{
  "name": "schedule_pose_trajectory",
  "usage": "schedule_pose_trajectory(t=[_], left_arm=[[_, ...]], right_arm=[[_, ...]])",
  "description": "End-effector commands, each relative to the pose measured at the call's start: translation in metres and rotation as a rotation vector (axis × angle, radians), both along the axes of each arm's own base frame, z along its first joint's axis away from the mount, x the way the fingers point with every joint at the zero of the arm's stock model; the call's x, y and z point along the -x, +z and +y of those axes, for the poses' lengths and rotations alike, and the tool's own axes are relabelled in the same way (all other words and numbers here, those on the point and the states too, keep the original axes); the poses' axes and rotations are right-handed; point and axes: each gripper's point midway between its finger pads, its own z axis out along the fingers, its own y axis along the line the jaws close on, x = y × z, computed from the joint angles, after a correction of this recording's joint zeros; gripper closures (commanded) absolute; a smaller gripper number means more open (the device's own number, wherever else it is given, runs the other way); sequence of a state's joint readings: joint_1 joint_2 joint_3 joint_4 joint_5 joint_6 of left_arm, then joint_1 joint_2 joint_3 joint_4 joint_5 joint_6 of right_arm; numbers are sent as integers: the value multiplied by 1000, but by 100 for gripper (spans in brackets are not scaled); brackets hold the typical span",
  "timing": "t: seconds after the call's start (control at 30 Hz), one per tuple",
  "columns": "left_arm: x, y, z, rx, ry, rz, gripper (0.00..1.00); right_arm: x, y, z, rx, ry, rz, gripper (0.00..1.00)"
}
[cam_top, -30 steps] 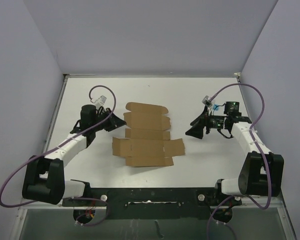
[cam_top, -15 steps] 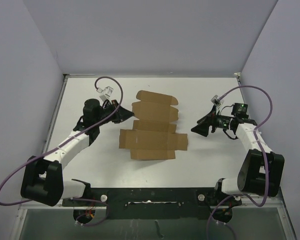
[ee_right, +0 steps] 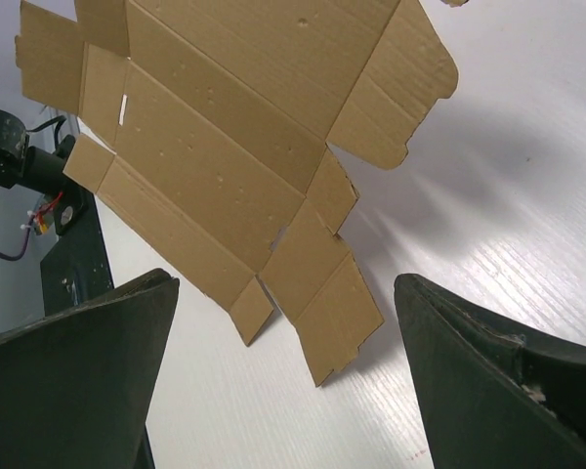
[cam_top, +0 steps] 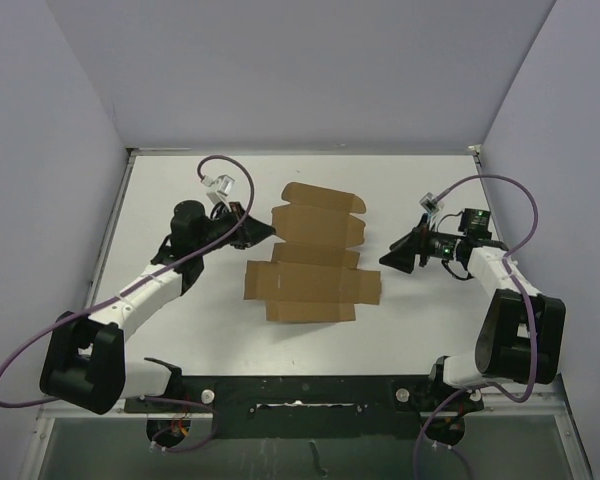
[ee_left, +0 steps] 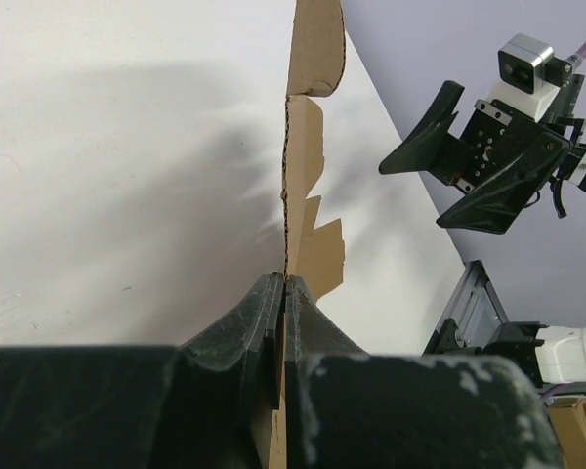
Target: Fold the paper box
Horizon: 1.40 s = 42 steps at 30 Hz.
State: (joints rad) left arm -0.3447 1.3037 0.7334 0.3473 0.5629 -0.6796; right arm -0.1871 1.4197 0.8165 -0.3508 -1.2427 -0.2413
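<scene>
The paper box (cam_top: pixel 315 265) is plain brown cardboard, matt and unprinted, with a faintly dimpled face and rough, fuzzy die-cut edges. The desk (ee_right: pixel 508 293) is white and smooth, with a fine linear grain and a soft sheen, perhaps laminate. The left claw (ee_left: pixel 283 283) is matt black plastic, dusted with pale scuffs; the right claw (cam_top: pixel 393 258) shows the same dull black. The cable (cam_top: pixel 510 200) has a smooth purple sheath.
</scene>
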Motion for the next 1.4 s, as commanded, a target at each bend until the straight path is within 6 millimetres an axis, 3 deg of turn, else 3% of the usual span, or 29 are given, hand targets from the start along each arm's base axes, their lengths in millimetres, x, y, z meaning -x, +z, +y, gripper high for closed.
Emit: schedule_pose_trajectory(t=[0.0, 0.53, 0.87, 1.2, 1.37], left_arm=[[4, 29, -8, 28, -45, -126, 100], [6, 35, -12, 63, -66, -195, 100], [9, 40, -15, 98, -85, -223, 100], [9, 41, -18, 124, -98, -226, 100], [16, 40, -25, 136, -145, -223, 100]], right_arm=[[-2, 3, 8, -39, 30, -15, 2], [-19, -29, 0, -6, -73, 119, 2], [-32, -29, -12, -60, -97, 160, 2], [-42, -34, -2, -54, -95, 140, 3], [-60, -21, 7, -82, -85, 74, 3]])
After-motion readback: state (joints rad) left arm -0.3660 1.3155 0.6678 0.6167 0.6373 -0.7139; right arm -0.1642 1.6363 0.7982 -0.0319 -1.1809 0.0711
